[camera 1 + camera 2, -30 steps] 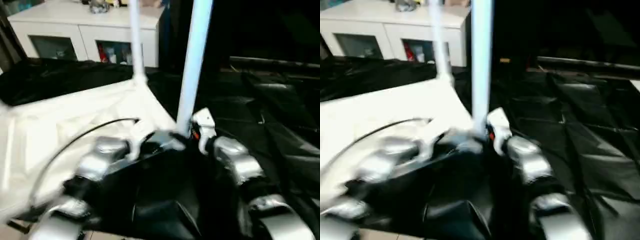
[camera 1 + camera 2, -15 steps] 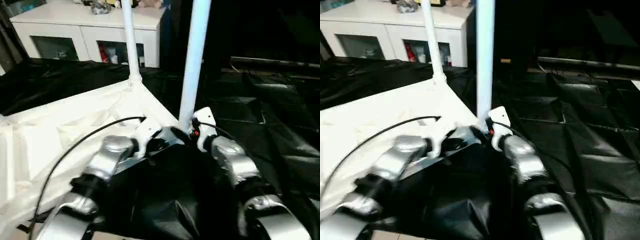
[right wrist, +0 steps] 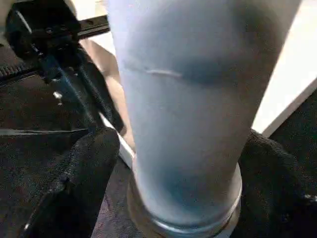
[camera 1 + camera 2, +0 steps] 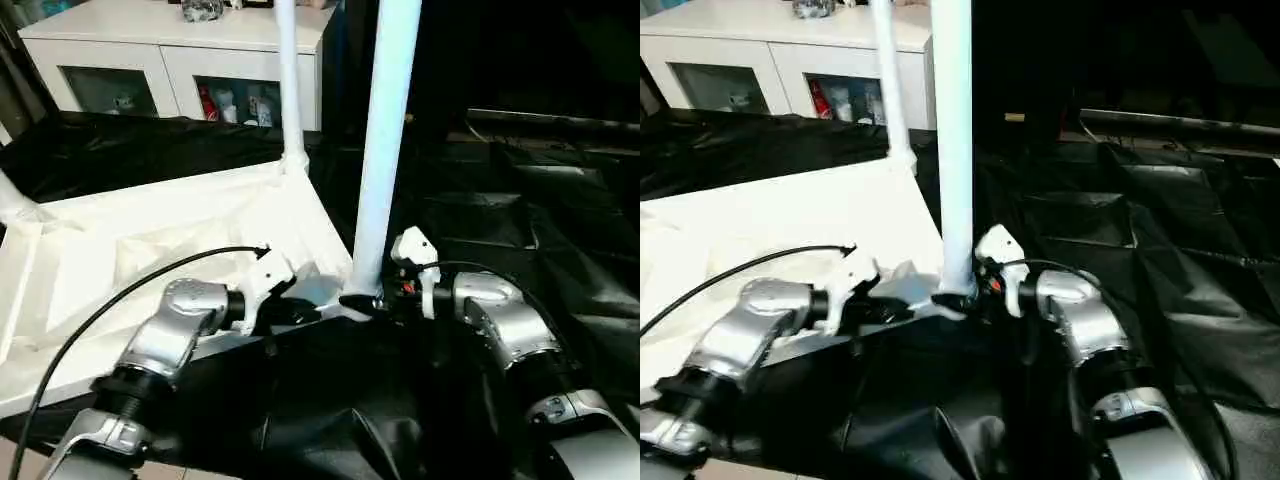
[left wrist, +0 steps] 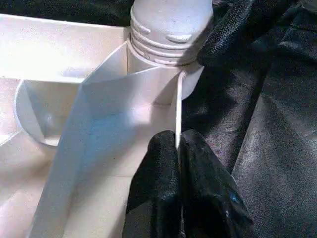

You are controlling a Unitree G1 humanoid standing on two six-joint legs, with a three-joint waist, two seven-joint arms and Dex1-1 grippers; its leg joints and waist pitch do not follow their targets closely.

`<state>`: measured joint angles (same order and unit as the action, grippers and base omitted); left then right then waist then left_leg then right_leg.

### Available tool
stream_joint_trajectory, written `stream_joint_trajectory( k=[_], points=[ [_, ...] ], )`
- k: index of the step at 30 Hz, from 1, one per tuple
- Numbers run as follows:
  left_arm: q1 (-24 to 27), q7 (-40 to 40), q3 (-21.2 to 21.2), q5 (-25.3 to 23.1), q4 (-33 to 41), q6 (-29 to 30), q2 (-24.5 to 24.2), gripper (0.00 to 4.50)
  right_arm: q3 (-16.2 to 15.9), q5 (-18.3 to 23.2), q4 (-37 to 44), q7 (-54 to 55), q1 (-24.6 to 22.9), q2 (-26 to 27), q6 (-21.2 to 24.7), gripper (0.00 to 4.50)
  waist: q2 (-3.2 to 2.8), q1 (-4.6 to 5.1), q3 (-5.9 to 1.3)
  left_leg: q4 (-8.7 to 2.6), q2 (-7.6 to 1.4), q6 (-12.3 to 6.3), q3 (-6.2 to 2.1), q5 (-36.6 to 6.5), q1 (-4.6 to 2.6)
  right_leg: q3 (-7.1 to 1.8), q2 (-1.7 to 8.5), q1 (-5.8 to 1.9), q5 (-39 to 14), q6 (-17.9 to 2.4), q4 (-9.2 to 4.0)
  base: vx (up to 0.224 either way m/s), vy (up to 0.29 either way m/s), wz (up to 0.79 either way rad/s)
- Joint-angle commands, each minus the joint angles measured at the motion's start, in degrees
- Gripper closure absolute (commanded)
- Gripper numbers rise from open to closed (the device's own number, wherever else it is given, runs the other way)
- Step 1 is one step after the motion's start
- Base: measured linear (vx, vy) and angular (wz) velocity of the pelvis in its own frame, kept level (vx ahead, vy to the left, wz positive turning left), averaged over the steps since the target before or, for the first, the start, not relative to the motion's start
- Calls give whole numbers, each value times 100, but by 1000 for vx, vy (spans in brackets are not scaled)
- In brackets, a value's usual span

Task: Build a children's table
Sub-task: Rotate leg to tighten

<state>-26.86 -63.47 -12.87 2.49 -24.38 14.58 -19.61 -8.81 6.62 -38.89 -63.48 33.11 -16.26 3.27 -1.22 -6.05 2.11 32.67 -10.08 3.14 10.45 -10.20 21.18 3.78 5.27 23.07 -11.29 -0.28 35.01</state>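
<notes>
in the left eye view, the children's table [image 4: 150,250] is seen lying upside down on a black sheet [image 4: 560,250], legs up. in the left wrist view, the left gripper [image 5: 178,153] is clamped on the table's thin rim. in the right wrist view, the right gripper [image 3: 181,158] is spread around the near leg [image 3: 183,99], fingers [image 3: 74,168] just beside it.

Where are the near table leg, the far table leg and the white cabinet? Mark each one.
near table leg [image 4: 385,150]: left eye view, middle of its tube.
far table leg [image 4: 289,90]: left eye view, on its tube.
white cabinet [image 4: 190,70]: left eye view, front panel between the glass doors.
</notes>
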Motion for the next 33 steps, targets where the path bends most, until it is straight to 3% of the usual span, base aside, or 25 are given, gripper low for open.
stream_joint_trajectory(
  k=[1,11,15,17,19,20,21,23,27,33],
  points=[
    [143,-123,82,342,-11,-57,97,450,-97,6,52,-109,-48,36,6,84,143,-28,-287,-336,-306,-501,-75,-999,-27,-252,364,-273,-1215,-1278,-427,0,0,0],
    [177,-106,106,336,78,32,51,450,-123,23,22,-153,-60,106,76,171,132,-40,-304,-320,-300,-539,-74,-814,-16,-243,349,-286,-916,-1317,-389,0,0,0],
    [123,95,121,240,-35,-1,96,450,-75,-63,-69,220,-73,199,38,184,133,-32,-297,-324,-299,-510,-72,-877,-25,-248,354,-275,-1011,-1305,-402,0,0,0],
    [-92,671,148,-4,-384,-32,292,450,62,-299,-470,1351,-19,491,166,187,122,9,-267,-355,-280,-374,-79,-1096,-38,-260,358,-245,-1451,-1209,-459,0,0,0],
    [-148,848,160,-64,-473,-41,360,450,82,-346,-537,1597,-21,568,219,187,148,21,-263,-379,-286,-262,-96,-1193,-58,-257,375,-257,-1701,-1134,-486,0,0,0],
    [-240,1101,156,-145,-586,-14,491,450,131,-373,-608,1960,-25,723,288,188,142,26,-264,-391,-290,-202,-106,-1272,-60,-256,380,-262,-1854,-1061,-495,0,0,0],
    [-359,1378,136,-224,-719,69,672,450,234,-375,-700,2488,-7,951,399,188,116,53,-238,-407,-296,-139,-96,-1414,-94,-276,361,-213,-2002,-1008,-532,0,0,0],
    [-549,1859,126,-341,-942,149,959,450,384,-378,-841,3269,49,1283,554,188,103,70,-243,-437,-296,-8,-135,-1653,-98,-267,386,-227,-2288,-903,-554,0,0,0],
    [-764,2312,106,-407,-1165,179,1313,450,512,-331,-1037,3863,193,1642,502,188,100,89,-231,-444,-275,50,-141,-1924,-127,-275,397,-197,-2566,-798,-611,0,0,0],
    [-741,2032,4,-421,-1131,57,1323,450,401,-376,-901,3573,208,1661,237,188,113,72,-229,-463,-287,-25,-151,-1941,-105,-283,401,-204,-2552,-714,-628,0,0,0]
  ],
)
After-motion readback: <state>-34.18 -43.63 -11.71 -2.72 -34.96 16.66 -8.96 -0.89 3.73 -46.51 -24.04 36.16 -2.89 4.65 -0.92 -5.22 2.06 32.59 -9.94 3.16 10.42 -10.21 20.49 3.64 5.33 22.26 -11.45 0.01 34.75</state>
